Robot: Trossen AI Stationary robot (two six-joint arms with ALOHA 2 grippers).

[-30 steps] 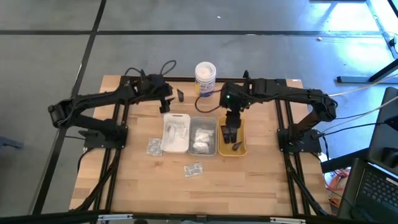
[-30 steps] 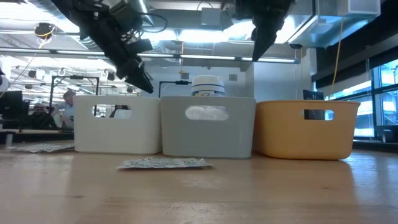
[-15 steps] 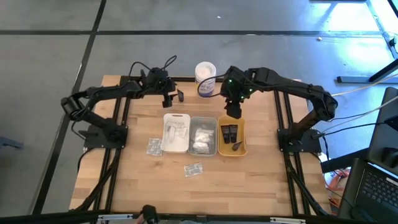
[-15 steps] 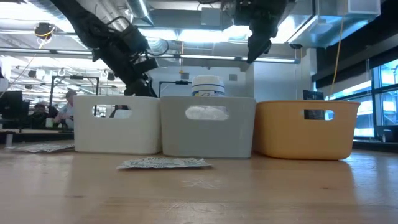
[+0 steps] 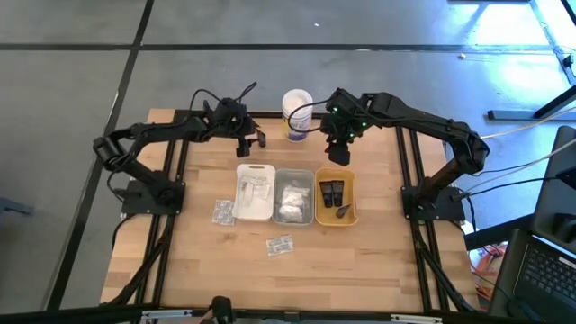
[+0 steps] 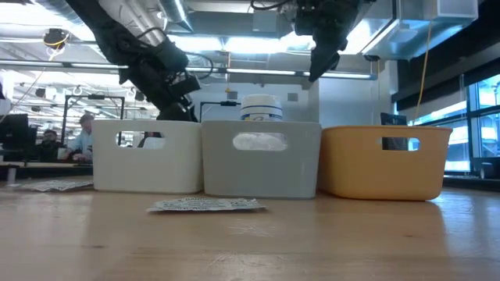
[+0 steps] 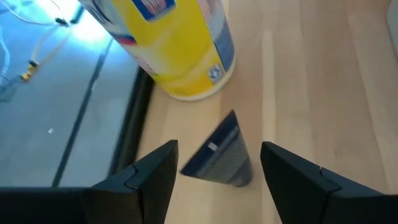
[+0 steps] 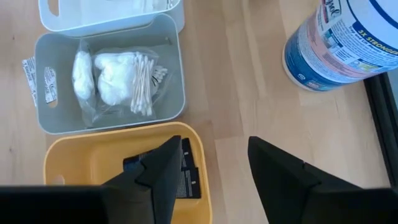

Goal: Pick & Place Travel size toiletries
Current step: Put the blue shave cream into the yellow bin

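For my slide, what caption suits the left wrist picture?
Open left gripper straddles a small black tube lying on the wooden table beside the tall tub.

Both arms matte black, tubular links with boxy joint housings; loose black cables loop off the left arm [image 5: 171,137], green status LEDs lit on the right arm [image 5: 414,126] near the wrist; fingers [image 7: 149,180] are dark, flat, wedge-shaped with angular edges

Readable text | tub [image 8: 348,43] label: "3X STRONGER" | other print on it and the sachets: illegible
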